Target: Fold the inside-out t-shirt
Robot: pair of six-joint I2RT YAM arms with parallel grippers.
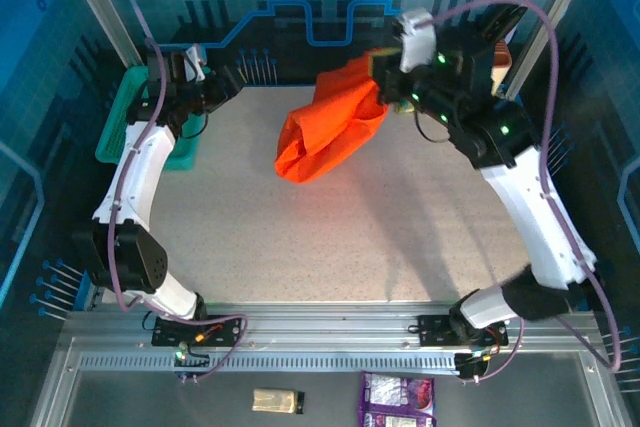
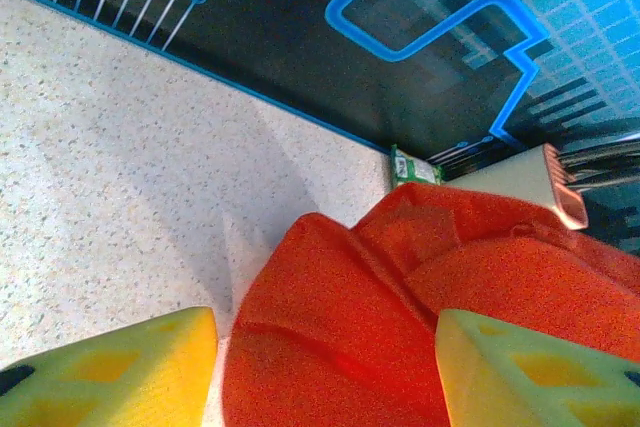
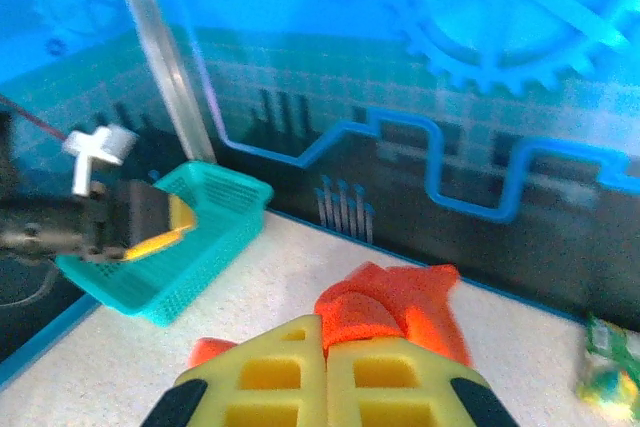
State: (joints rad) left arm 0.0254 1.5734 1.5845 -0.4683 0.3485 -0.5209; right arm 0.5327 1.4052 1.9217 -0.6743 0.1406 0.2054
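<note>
The inside-out t-shirt (image 1: 330, 132) is a bunched orange-red bundle. It hangs over the back middle of the speckled table (image 1: 330, 237), its lower end touching or just above the surface. My right gripper (image 1: 378, 75) is shut on the t-shirt's upper edge. In the right wrist view the yellow fingers (image 3: 325, 347) press together with orange cloth (image 3: 395, 297) pinched at their tips. My left gripper (image 1: 222, 84) stands open beside the basket, well left of the t-shirt and pointing toward it. Its wrist view shows the t-shirt (image 2: 340, 327) beyond the spread fingers (image 2: 120, 372), which hold nothing.
A teal mesh basket (image 1: 125, 132) sits at the table's back left corner, also seen in the right wrist view as the basket (image 3: 200, 237). A small green packet (image 3: 610, 367) lies by the back wall near the t-shirt. A purple packet (image 1: 397, 399) lies on the front shelf.
</note>
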